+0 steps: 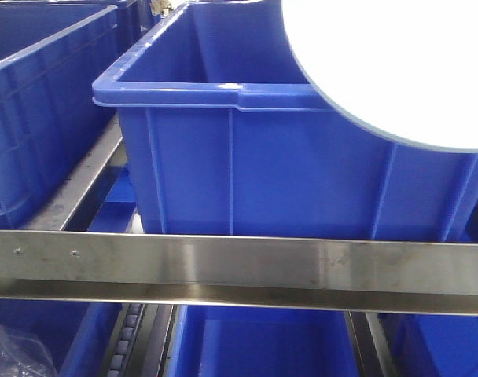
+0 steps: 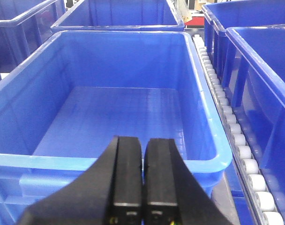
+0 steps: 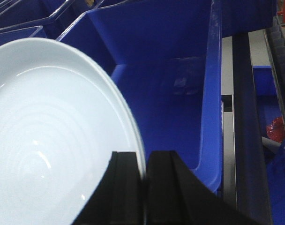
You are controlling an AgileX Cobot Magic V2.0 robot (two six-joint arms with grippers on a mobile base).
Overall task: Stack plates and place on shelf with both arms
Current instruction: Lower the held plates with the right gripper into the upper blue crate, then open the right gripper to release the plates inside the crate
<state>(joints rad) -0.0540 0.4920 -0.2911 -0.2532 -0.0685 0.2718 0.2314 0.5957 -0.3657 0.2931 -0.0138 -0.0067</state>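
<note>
Shelf rack of blue plastic bins, steel rails between levels. Front view: steel crossbar point(image 1: 239, 263) runs across low in frame, one large blue bin point(image 1: 247, 157) sits behind and above it, more bins left and below; a crumpled clear bag point(image 1: 19, 353) lies in the lower-left bin. A plate point(image 1: 396, 63), pale bluish-white and overexposed, fills the upper right corner, hanging over the bin's right part and overlapping its front rim. Right wrist view: right gripper point(image 3: 145, 187) has its black jaws pinched on the plate's rim, plate point(image 3: 53, 136) tilted, glossy with faint rings, held above the open blue bin point(image 3: 180, 108); only one plate can be made out here. Steel rail point(image 3: 229, 136) right of that bin, something red point(image 3: 275, 129) down at far right, too small to tell. Left wrist view: left gripper point(image 2: 142, 178) has jaws pressed together with nothing between, hovering at the near rim of an empty blue bin point(image 2: 119, 117). White roller track point(image 2: 236, 136) runs along its right side, more blue bins behind and to the right.
</note>
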